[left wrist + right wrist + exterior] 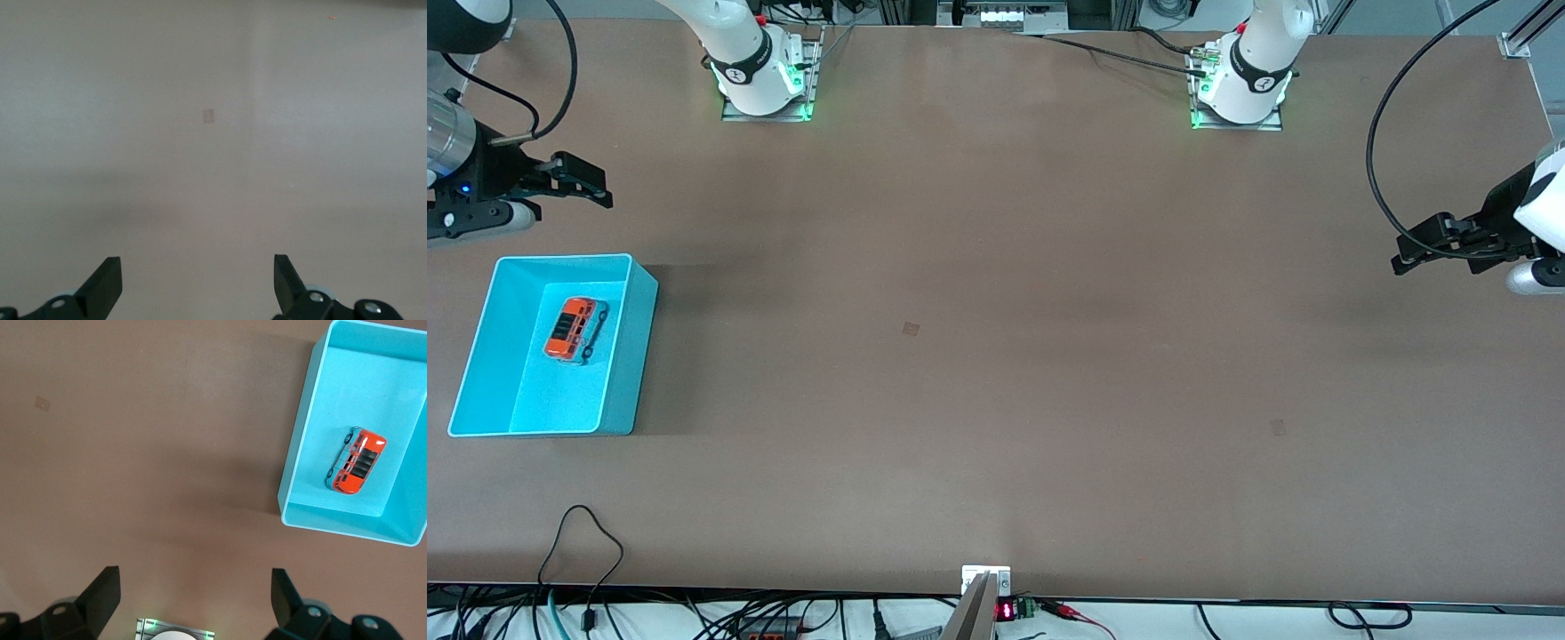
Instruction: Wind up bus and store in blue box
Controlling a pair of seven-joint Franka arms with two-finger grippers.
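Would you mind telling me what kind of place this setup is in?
Probably a robotics lab: two arm bases bolted to a brown table, loose cables along its edge, electronics.

Glossy orange bus in a smooth plastic blue box; matt brown table

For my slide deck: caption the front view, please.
Bus lies in blue box; open left gripper and right gripper wait apart.
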